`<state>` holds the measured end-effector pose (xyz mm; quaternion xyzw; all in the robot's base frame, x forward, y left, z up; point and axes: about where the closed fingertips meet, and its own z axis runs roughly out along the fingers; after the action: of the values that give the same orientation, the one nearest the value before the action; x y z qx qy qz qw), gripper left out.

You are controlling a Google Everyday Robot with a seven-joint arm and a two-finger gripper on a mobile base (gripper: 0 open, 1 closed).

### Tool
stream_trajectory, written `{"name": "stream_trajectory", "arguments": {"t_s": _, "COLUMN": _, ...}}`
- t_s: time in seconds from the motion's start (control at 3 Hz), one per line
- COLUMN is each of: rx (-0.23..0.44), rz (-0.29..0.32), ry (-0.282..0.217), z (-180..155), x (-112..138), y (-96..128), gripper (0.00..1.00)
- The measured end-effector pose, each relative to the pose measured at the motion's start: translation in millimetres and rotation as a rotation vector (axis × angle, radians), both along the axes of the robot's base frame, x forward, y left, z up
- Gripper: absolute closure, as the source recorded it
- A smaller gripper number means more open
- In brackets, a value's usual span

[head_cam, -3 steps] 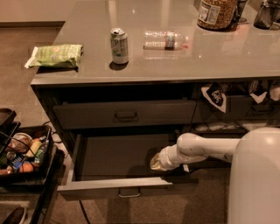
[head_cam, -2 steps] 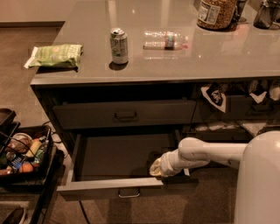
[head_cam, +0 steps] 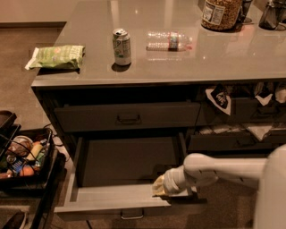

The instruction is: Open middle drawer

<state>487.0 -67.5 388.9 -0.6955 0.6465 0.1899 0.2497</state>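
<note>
The middle drawer (head_cam: pixel 117 196) stands pulled far out below the counter. Its dark inside is empty, and its small pull handle (head_cam: pixel 132 216) shows at the lower front. My gripper (head_cam: pixel 159 187) sits at the right part of the drawer's front wall, at the end of my white arm (head_cam: pixel 214 170), which reaches in from the right. Above it is another dark-grey drawer (head_cam: pixel 127 117), which is shut.
On the counter (head_cam: pixel 232 58) are a green chip bag (head_cam: pixel 56 57), a soda can (head_cam: pixel 121 46), a lying water bottle (head_cam: pixel 169 40) and a big jar (head_cam: pixel 222 12). A crate of food items (head_cam: pixel 24 156) stands on a black rack at left. Snack-filled drawers (head_cam: pixel 241 120) are at right.
The drawer has slid further out toward the front. My gripper and forearm have moved with its front wall, toward the front.
</note>
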Motion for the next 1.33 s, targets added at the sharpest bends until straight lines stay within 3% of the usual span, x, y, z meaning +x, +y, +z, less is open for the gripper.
{"name": "stream_trajectory", "arguments": {"t_s": 0.33, "rx": 0.015, "rz": 0.025, "ry": 0.022, "z": -2, "x": -42, "y": 4, "gripper": 1.0}}
{"name": "stream_trajectory", "arguments": {"t_s": 0.67, "rx": 0.0, "rz": 0.069, "ry": 0.078, "z": -1, "x": -99, "y": 8, "gripper": 1.0}}
{"name": "stream_trajectory", "arguments": {"t_s": 1.0, "rx": 0.0, "rz": 0.07, "ry": 0.081, "z": -1, "x": -100, "y": 8, "gripper": 1.0}}
{"name": "stream_trajectory", "arguments": {"t_s": 1.33, "rx": -0.006, "rz": 0.077, "ry": 0.062, "z": 0, "x": -86, "y": 9, "gripper": 1.0}}
